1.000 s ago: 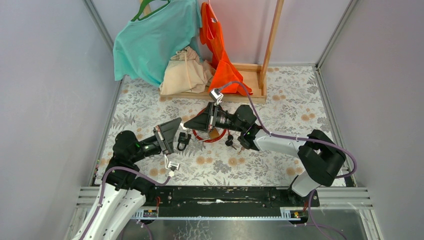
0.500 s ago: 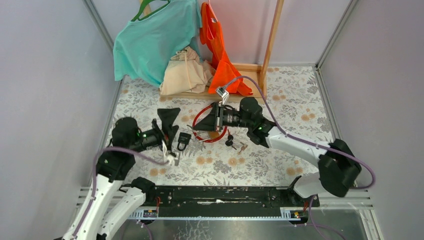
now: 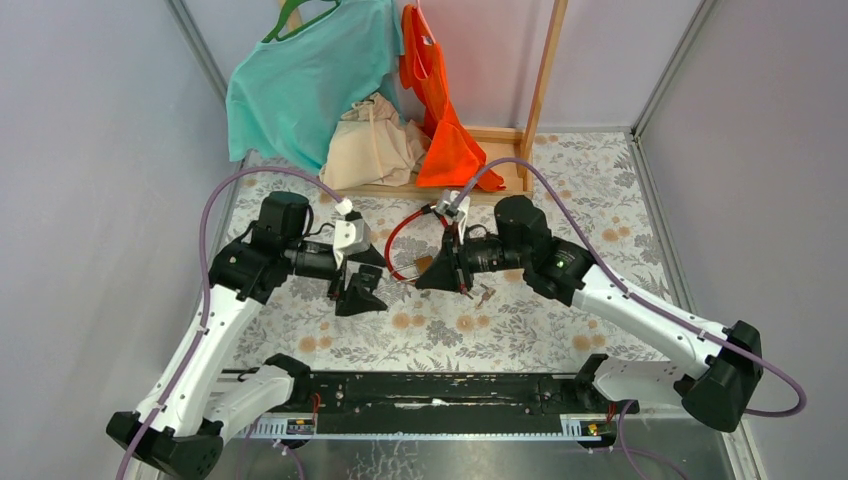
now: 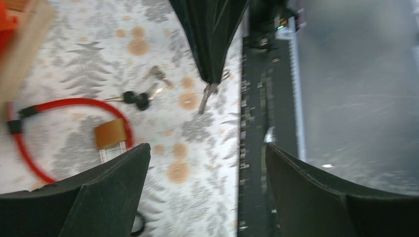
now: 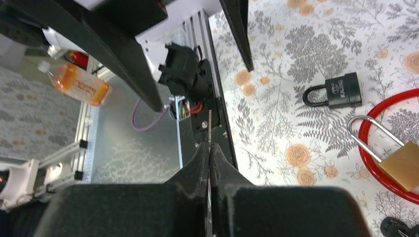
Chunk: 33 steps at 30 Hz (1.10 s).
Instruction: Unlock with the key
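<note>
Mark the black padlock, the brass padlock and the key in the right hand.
black padlock (image 5: 344,91), right wrist view, on its body.
brass padlock (image 5: 403,166), right wrist view, on its body.
key (image 4: 205,98), left wrist view, on its blade.

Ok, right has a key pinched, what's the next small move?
Probably bring the open left gripper to the key and close it on the key: the right gripper pinches a key, while the black padlock lies loose on the table. Which lock it fits, I cannot tell.
</note>
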Each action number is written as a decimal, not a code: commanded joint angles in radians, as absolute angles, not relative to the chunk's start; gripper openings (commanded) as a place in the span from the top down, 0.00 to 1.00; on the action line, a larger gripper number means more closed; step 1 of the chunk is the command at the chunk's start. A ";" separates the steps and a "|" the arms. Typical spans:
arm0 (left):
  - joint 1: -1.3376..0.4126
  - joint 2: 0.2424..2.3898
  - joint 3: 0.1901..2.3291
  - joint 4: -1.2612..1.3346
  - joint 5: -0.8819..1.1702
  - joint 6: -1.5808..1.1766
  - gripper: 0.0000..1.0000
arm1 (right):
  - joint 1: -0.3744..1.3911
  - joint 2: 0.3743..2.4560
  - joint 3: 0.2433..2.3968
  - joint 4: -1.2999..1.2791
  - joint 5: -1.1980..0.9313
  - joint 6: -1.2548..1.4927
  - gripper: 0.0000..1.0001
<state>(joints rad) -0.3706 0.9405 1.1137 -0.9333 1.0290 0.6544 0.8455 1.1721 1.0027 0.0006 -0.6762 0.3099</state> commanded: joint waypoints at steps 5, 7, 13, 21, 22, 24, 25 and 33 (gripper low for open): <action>-0.373 0.941 1.039 -0.782 1.242 0.254 0.16 | 0.883 1.191 1.079 -0.135 -0.730 0.103 1.00; -0.373 0.940 1.017 -0.759 1.247 0.234 0.18 | 0.888 1.209 1.089 -0.133 -0.737 0.104 1.00; -0.373 0.954 0.957 -0.653 1.258 0.138 0.31 | 0.904 1.274 1.148 -0.123 -0.768 0.108 1.00; -0.373 0.960 0.941 -0.639 1.286 0.127 0.46 | 0.909 1.328 1.205 -0.133 -0.793 0.112 1.00; -0.373 0.960 0.939 -0.640 1.286 0.132 0.48 | 0.910 1.333 1.211 -0.137 -0.793 0.112 1.00; -0.373 0.958 0.938 -0.645 1.286 0.137 0.54 | 0.910 1.342 1.222 -0.149 -0.796 0.110 1.00; -0.373 0.958 0.937 -0.646 1.287 0.139 0.58 | 0.910 1.347 1.228 -0.156 -0.797 0.110 1.00; -0.373 0.982 0.962 -0.711 1.288 0.207 0.76 | 0.921 1.375 1.270 -0.225 -0.804 0.075 1.00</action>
